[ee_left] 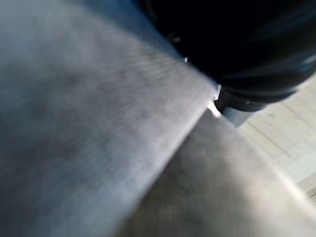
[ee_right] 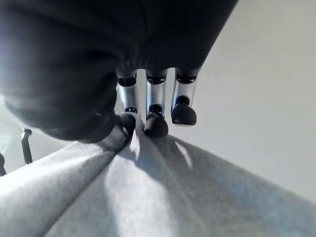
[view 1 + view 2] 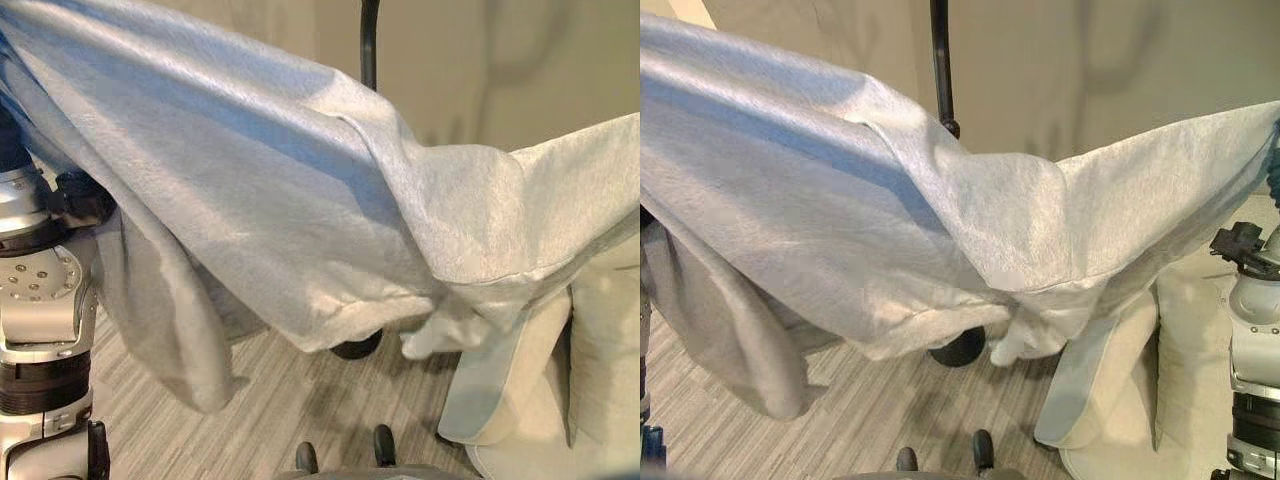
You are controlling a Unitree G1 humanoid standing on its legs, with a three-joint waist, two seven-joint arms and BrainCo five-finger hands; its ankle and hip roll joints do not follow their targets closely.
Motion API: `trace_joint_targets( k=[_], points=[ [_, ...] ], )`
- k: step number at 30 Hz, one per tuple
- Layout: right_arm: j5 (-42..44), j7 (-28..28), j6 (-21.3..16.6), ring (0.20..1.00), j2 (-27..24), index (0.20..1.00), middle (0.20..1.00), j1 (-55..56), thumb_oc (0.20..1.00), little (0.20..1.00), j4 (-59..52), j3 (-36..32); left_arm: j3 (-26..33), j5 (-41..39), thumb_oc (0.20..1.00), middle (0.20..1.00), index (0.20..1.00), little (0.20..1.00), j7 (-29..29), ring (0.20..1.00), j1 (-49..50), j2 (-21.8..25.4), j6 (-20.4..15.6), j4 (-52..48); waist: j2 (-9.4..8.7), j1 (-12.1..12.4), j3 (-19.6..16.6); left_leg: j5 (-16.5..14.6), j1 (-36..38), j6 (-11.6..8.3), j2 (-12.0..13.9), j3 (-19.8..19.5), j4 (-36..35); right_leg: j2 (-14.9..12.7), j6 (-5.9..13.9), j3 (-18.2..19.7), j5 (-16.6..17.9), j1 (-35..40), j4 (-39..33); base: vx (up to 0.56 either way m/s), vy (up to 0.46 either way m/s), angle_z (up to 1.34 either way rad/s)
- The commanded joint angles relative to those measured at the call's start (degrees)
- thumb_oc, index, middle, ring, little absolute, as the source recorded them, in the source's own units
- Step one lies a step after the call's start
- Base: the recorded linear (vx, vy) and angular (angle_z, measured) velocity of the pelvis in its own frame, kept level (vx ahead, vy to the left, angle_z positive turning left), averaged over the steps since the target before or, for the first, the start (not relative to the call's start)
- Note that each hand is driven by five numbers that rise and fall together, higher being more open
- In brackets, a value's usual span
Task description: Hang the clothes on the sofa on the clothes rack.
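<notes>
A large light-grey garment (image 3: 250,200) hangs spread wide across the view, held up at both ends, with a sleeve drooping at the lower left. My right hand (image 2: 148,98) is shut on its right edge, and the fingertips (image 2: 156,124) and thumb pinch a fold of the cloth (image 2: 148,197). My left hand (image 1: 247,49) is up against the garment's left end, with cloth (image 1: 98,123) draped over it. The clothes rack's black pole (image 3: 940,60) rises just behind the garment, and its round base (image 3: 958,347) shows on the floor below the hem.
The pale sofa (image 3: 1180,380) with a cushion stands at the right, under the garment's right end. Grey striped flooring (image 3: 300,400) lies in front of the rack, and a beige wall is behind it.
</notes>
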Motion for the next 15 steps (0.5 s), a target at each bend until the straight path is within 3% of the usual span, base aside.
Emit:
trace_joint_targets(
  k=[1, 3, 5, 6, 7, 8, 10, 11, 14, 15],
  points=[
    [0.8, -3.6, -0.7, 0.2, -9.7, 0.2, 0.2, -9.0, 0.2, 0.2, 2.7, 0.8, -6.9, 3.8, 0.2, 0.2, 0.2, 0.2, 5.3, 0.2, -10.8, 8.3, -0.1, 6.5, -1.87, 1.4, -2.7, -5.4, 4.3, -3.21, -0.1, 3.3, 0.4, -2.9, 7.38, -1.4, -7.6, 6.6, 0.4, 0.0, 0.0, 0.0],
    [1.6, -4.5, 0.7, 0.2, -16.4, 0.2, 0.2, -15.2, 0.2, 0.2, 7.0, 5.3, -12.4, 5.3, 0.2, 0.2, 0.2, 0.2, 7.0, 0.2, -17.7, 12.1, 1.6, 11.7, -2.11, 1.4, -3.2, -5.2, 4.4, -3.35, 0.0, 3.4, 0.4, -2.9, 7.56, -1.6, -7.5, 6.7, 0.4, 0.02, -0.007, 0.0],
    [1.8, -4.9, 0.4, 0.2, -17.0, 0.2, 0.2, -17.4, 0.2, 0.2, 8.8, 6.8, -14.0, 5.5, 0.2, 0.2, 0.2, 0.2, 7.5, 0.2, -19.9, 12.3, 1.3, 13.3, -2.14, 1.5, -2.7, -5.2, 4.3, -3.35, 0.0, 3.4, 0.4, -2.8, 7.57, -1.6, -7.5, 6.7, 0.4, 0.0, 0.0, 0.0],
    [3.9, -5.0, 1.0, 0.2, -19.7, 0.2, 0.2, -21.2, 0.2, 0.2, 11.2, 9.2, -17.2, 5.1, 0.2, 0.2, 0.2, 0.2, 7.5, 0.2, -23.6, 13.5, 2.3, 15.8, -2.29, 1.4, -3.1, -5.1, 4.3, -3.44, 0.0, 3.5, 0.4, -2.8, 7.78, -1.7, -7.5, 6.7, 0.4, 0.03, -0.005, -0.02],
    [6.3, -5.1, 1.1, 0.2, -23.6, 0.2, 0.2, -30.0, 0.2, 0.2, 17.4, 16.5, -24.1, 6.5, 0.2, 0.2, 0.2, 0.2, 8.9, 0.2, -31.9, 15.6, 3.9, 22.8, -2.68, 1.7, -2.9, -4.9, 4.2, -3.54, 0.0, 3.5, 0.4, -2.8, 7.97, -1.7, -7.4, 6.5, 0.4, 0.03, -0.004, -0.04],
    [6.4, -5.2, 1.0, 0.2, -23.6, 0.2, 0.2, -30.9, 0.2, 0.2, 18.0, 17.2, -24.5, 6.5, 0.2, 0.2, 0.2, 0.2, 9.0, 0.2, -32.5, 15.7, 3.7, 23.2, -2.68, 1.7, -2.9, -5.0, 4.2, -3.54, 0.0, 3.5, 0.4, -2.8, 7.98, -1.7, -7.4, 6.5, 0.4, 0.03, -0.009, -0.04],
    [9.2, -3.8, 1.5, 0.2, -26.3, 0.2, 0.2, -39.4, 0.2, 0.2, 23.8, 26.6, -33.6, 8.7, 0.2, 0.2, 0.2, 0.2, 8.8, 0.2, -41.0, 17.5, 6.8, 31.4, -3.07, 1.9, -3.0, -4.6, 4.0, -3.74, 0.2, 3.7, 0.4, -2.6, 8.32, -1.8, -7.3, 6.4, 0.5, 0.0, 0.0, 0.0],
    [9.5, -3.9, 1.3, 0.2, -26.4, 0.2, 0.2, -42.5, 0.2, 0.2, 25.5, 29.3, -35.2, 8.5, 0.2, 0.2, 0.2, 0.2, 9.0, 0.2, -43.0, 17.5, 6.6, 32.9, -3.09, 1.8, -2.7, -4.6, 4.0, -3.75, 0.1, 3.7, 0.4, -2.7, 8.33, -1.7, -7.3, 6.3, 0.5, 0.0, 0.0, 0.0],
    [12.1, -1.9, 3.2, 0.2, -26.3, 0.2, 0.2, -60.5, 0.2, 0.2, 36.8, 47.9, -48.0, 8.5, 0.2, 0.2, 0.2, 0.2, 7.3, 0.2, -55.0, 16.9, 8.9, 43.4, -3.76, 1.8, -2.4, -4.0, 3.2, -4.07, 0.4, 3.9, 0.4, -2.6, 8.74, -1.7, -6.9, 5.5, 0.6, 0.0, 0.0, 0.0],
    [12.4, -1.9, 3.1, 0.2, -26.2, 0.2, 0.2, -62.3, 0.2, 0.2, 37.7, 49.4, -48.6, 8.4, 0.2, 0.2, 0.2, 0.2, 7.3, 0.2, -55.9, 16.8, 8.8, 44.1, -3.71, 1.7, -2.3, -3.9, 3.1, -4.08, 0.4, 3.9, 0.4, -2.6, 8.74, -1.7, -6.8, 5.4, 0.6, 0.0, 0.0, 0.0]
  ],
)
